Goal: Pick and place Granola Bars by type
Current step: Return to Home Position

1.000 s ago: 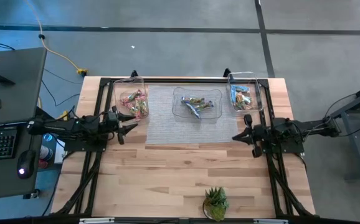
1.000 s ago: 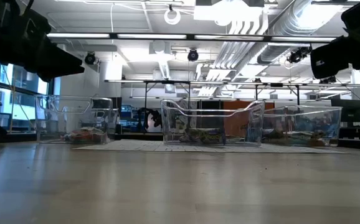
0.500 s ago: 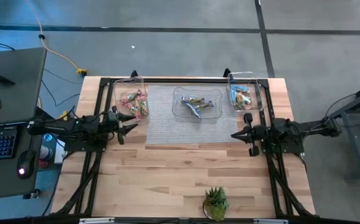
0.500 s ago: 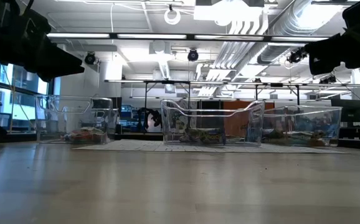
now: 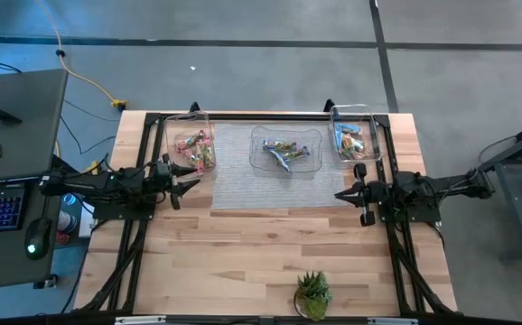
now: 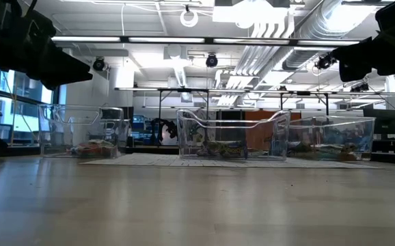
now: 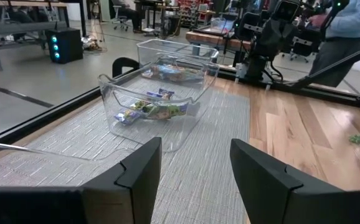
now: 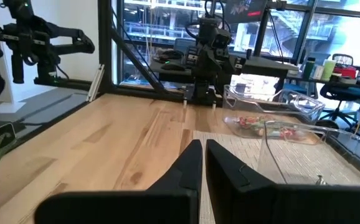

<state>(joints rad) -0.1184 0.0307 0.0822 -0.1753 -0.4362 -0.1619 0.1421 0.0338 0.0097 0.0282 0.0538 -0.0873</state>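
Granola bars lie in three clear bins at the table's far side. The left bin [image 5: 191, 144] holds green-and-red bars [image 5: 196, 149]. The middle bin [image 5: 285, 151] holds a mixed heap [image 7: 153, 109]. The right bin [image 5: 354, 135] holds blue and tan bars [image 5: 349, 141]. My left gripper [image 5: 191, 185] hovers open over the mat's left edge, near the left bin and pointing right; the left wrist view shows its fingers apart [image 7: 195, 155]. My right gripper [image 5: 338, 195] hovers shut over the mat's right edge, below the right bin and pointing left [image 8: 203, 152]. Neither holds anything.
A grey woven mat [image 5: 252, 176] lies under the middle bin between the two grippers. A small green potted plant [image 5: 312, 295] stands at the near edge. Bare wooden tabletop [image 5: 243, 248] lies between the mat and the plant. Black frame rails run along the far edge.
My right gripper has shifted a little toward the table's left, staying shut and above the table. The bins and bars have stayed where they were.
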